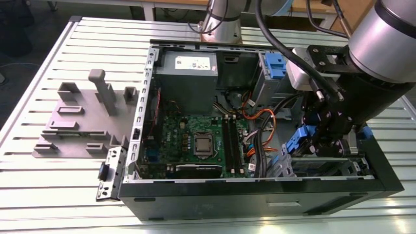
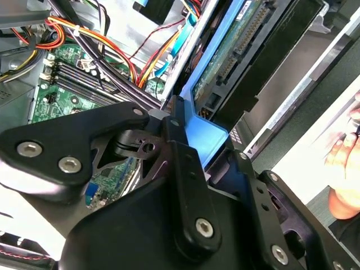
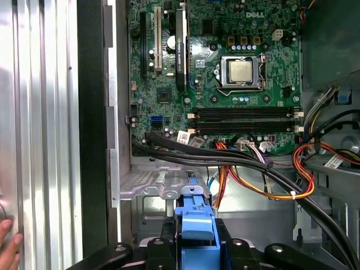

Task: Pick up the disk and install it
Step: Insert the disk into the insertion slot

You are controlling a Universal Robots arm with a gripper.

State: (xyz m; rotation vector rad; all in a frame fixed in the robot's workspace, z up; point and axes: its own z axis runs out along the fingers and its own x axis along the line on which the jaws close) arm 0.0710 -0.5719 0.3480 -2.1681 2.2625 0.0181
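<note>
The disk [image 1: 300, 138] hangs upright inside the open computer case [image 1: 260, 195], at the exterior view's right, just above the metal drive cage [image 1: 325, 166]. My gripper [image 1: 323, 141] is shut on its blue carrier rail. In the second wrist view the disk [image 2: 236, 50] shows its green circuit board and blue rail running away from the black fingers [image 2: 180, 146]. In the first wrist view the blue carrier end [image 3: 194, 216] sits clamped in my gripper [image 3: 194, 236], over the cage [image 3: 163, 185].
The motherboard [image 1: 201, 141] fills the case floor, with black and orange cables [image 1: 260, 119] beside the cage. A grey power supply [image 1: 188, 68] and a blue bracket [image 1: 274, 66] sit at the back. A grey fixture [image 1: 85, 117] stands on the slatted table. A person's hand [image 2: 343, 157] is near the case.
</note>
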